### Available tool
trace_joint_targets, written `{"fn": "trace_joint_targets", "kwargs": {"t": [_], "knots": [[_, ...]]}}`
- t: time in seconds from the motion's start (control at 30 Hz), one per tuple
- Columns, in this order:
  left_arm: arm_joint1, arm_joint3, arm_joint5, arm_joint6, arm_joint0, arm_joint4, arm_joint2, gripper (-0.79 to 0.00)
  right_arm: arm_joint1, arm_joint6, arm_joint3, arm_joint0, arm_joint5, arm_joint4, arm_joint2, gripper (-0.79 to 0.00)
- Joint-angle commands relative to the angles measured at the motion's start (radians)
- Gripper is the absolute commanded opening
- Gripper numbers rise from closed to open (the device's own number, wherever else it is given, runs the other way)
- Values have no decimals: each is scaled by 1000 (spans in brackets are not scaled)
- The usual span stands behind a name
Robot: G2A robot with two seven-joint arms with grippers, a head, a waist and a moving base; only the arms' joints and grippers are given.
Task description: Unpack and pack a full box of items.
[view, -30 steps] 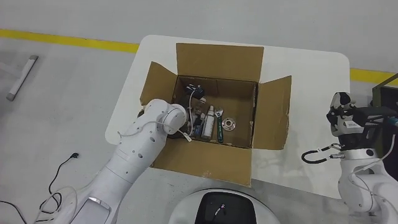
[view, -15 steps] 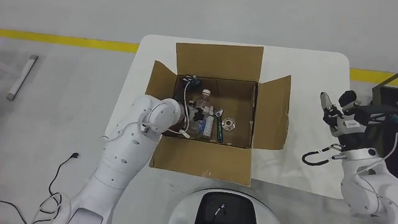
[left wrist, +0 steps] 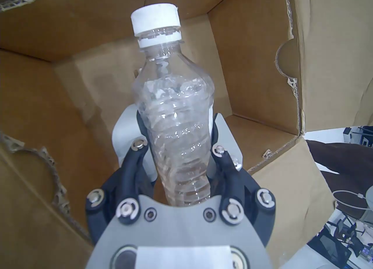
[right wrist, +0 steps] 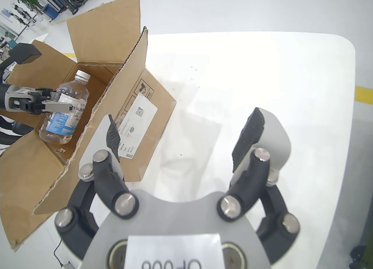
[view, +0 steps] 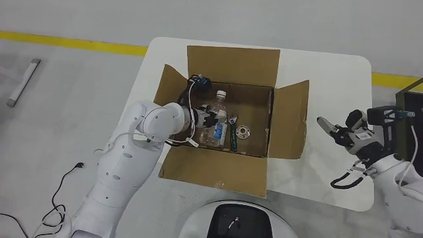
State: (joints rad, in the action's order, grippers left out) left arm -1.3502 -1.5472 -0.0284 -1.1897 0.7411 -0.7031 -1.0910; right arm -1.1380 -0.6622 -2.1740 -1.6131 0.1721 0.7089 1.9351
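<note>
Top view: one bottle [view: 217, 123] (left hand [view: 207, 115]), one box [view: 232, 65]

a white sticker [right wrist: 137, 127] with a square code is seen on the box [right wrist: 157, 98] wall, centre left; its print is too fine. a blue-and-white label [right wrist: 61, 121] on the bottle [right wrist: 70, 94] is illegible. characters on a tag [right wrist: 172, 251] under the right gripper [right wrist: 184, 127] are cut off.

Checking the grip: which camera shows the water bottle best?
Left wrist view: the bottle is close up, with the left gripper shut around its ribbed body. The right wrist view shows it small, with its label; the top view shows it from above, within the box outline.
</note>
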Motion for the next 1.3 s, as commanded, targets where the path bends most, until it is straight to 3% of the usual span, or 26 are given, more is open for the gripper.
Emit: {"fn": "trace_joint_targets", "kwargs": {"t": [0.0, 0.17, 0.4, 0.5, 0.7, 0.73, 0.8, 0.83, 0.87, 0.9, 1.27], "knots": [[0, 0, 0, 0, 0, 0, 0, -785, 0, 0, 0, 0, 0, 0, 0, 0], [0, 0, 0, 0, 0, 0, 0, -785, -2, 6, -34, 6, -9, -111, -12, 0], [0, 0, 0, 0, 0, 0, 0, -785, 8, -242, -99, 67, -189, -364, -34, 0], [0, 0, 0, 0, 0, 0, 0, -785, 14, -324, -94, 94, -264, -376, -77, 0], [0, 0, 0, 0, 0, 0, 0, -785, 22, -363, -86, 120, -356, -315, -144, 0], [0, 0, 0, 0, 0, 0, 0, -785, 22, -365, -83, 121, -368, -313, -149, -49], [0, 0, 0, 0, 0, 0, 0, -785, 23, -366, -69, 122, -388, -315, -159, -440], [0, 0, 0, 0, 0, 0, 0, -785, 24, -361, -61, 124, -399, -320, -163, -536], [0, 0, 0, 0, 0, 0, 0, -785, 23, -359, -51, 125, -414, -332, -167, -733], [0, 0, 0, 0, 0, 0, 0, -785, 23, -352, -45, 127, -428, -350, -170, -785], [0, 0, 0, 0, 0, 0, 0, -785, 27, -312, -8, 143, -479, -429, -172, -785]]}}
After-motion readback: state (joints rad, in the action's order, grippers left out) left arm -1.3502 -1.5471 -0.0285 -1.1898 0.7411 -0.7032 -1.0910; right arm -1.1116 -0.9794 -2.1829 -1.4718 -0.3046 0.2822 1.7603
